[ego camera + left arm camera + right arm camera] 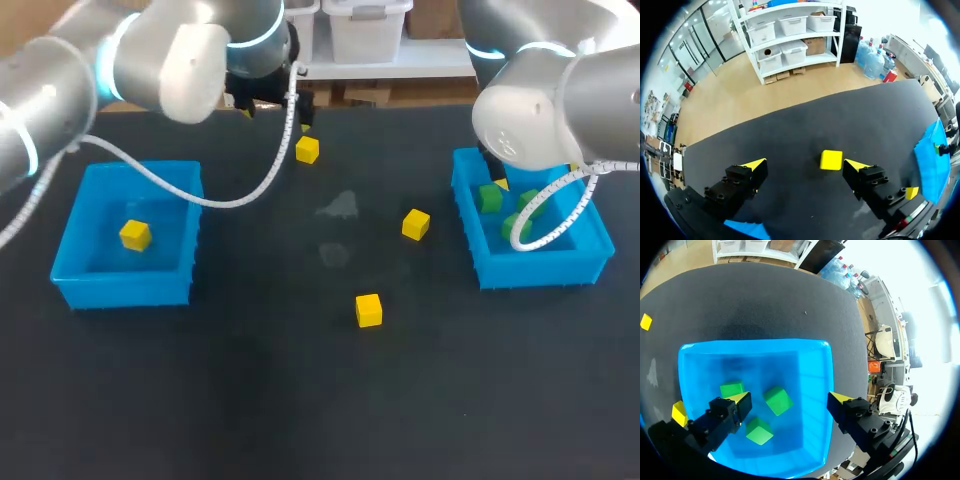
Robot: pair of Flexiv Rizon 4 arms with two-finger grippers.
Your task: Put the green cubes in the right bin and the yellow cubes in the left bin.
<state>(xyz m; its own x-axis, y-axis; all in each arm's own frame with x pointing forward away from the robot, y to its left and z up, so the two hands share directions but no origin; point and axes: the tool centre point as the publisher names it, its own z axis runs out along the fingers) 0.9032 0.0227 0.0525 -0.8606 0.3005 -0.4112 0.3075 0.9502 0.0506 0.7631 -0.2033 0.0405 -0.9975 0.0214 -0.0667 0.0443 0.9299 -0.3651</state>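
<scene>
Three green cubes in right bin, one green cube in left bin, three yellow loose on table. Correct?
No. Head view shows the cube in the left bin is yellow, not green. The three green cubes in the right bin and three loose yellow cubes on the table stand.

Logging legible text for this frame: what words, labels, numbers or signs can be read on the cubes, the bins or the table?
No readable text in any view.
On the yellow cubes: none, plain faces.
On the green cubes: none, plain faces.
On the left bin: no label or number on its visible walls.
On the right bin: no label or number on its visible walls.
On the table: only faint smudges, no print.
</scene>
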